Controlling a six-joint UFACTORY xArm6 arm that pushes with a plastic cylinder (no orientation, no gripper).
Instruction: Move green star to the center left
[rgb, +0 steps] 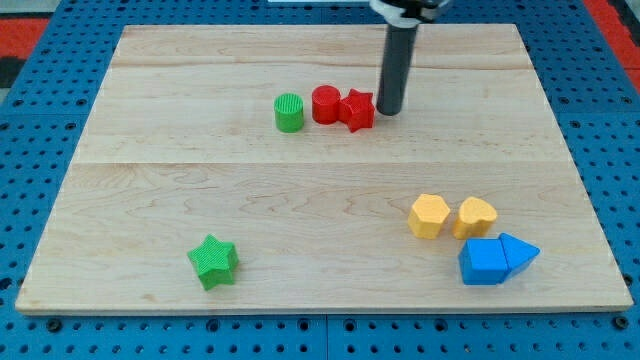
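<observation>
The green star (213, 261) lies near the view's bottom left of the wooden board (320, 180). My tip (388, 111) stands in the upper middle of the board, just right of the red star (357, 109) and far from the green star, up and to its right.
A red cylinder (325, 104) touches the red star's left side, and a green cylinder (289, 112) stands left of that. At the bottom right sit a yellow hexagon (429, 215), a yellow heart-like block (476, 216), a blue cube-like block (483, 261) and a blue triangle (520, 252).
</observation>
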